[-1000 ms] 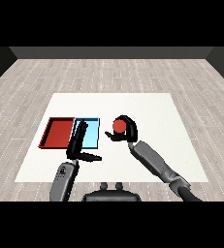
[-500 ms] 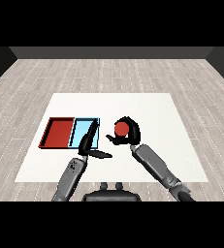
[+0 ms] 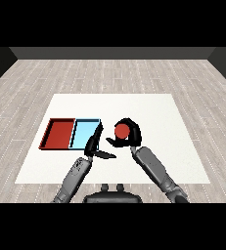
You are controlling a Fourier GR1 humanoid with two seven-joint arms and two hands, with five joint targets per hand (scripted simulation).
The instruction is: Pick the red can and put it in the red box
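The right hand (image 3: 128, 133), fingers curled round the red can (image 3: 121, 130), holds it just right of the light blue tray (image 3: 83, 134), so the red tray (image 3: 59, 135) lies at 9 o'clock beyond it, while the left hand (image 3: 94, 145), fingers straight, rests nearer.

i'm seeing the white worktop (image 3: 153, 112) sitting on a floor of pale wood planks (image 3: 109, 73). lying directly on it, toward its left side, are the red tray (image 3: 59, 135) and the light blue tray (image 3: 83, 133), touching side by side, the red one leftmost.
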